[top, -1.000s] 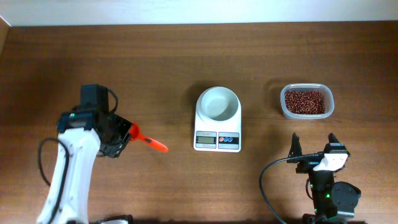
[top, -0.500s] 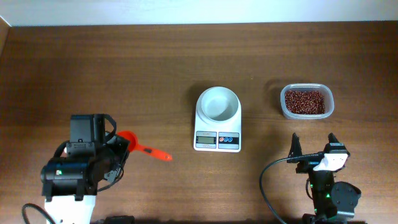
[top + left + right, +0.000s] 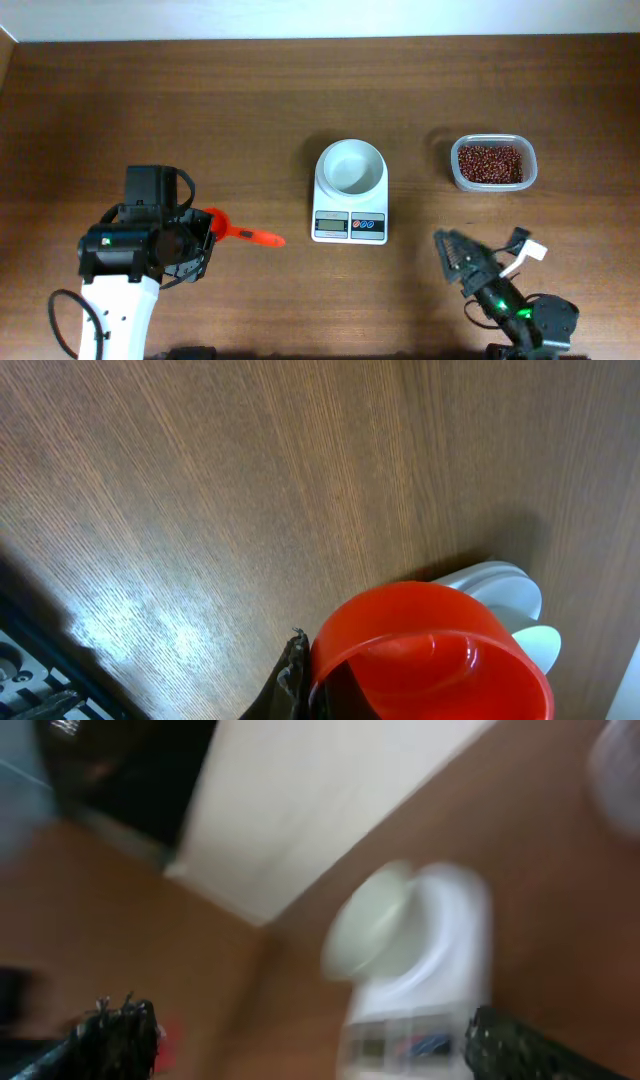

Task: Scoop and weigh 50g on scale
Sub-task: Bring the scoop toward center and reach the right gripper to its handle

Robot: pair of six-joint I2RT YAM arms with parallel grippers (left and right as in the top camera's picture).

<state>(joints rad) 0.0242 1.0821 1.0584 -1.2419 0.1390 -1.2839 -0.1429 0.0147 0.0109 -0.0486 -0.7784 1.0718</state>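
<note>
Scale (image 3: 350,207): round white bowl (image 3: 351,166) empty; clear tub (image 3: 454,168) holds red beans (image 3: 490,163); left gripper (image 3: 197,238) clamps red scoop (image 3: 240,233) (right gripper (image 3: 458,256) agape).

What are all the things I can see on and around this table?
table: one, brown wood, under everything.
scale: one, white, table centre.
bowl: one, white, empty, on the scale.
tub: one, clear, right of the scale.
beans: many, red, inside the tub.
scoop: one, orange-red, left of the scale.
left arm: one, white and black, left side; jaws shut on the scoop.
right arm: one, black, near right; jaws wide open, empty.
</note>
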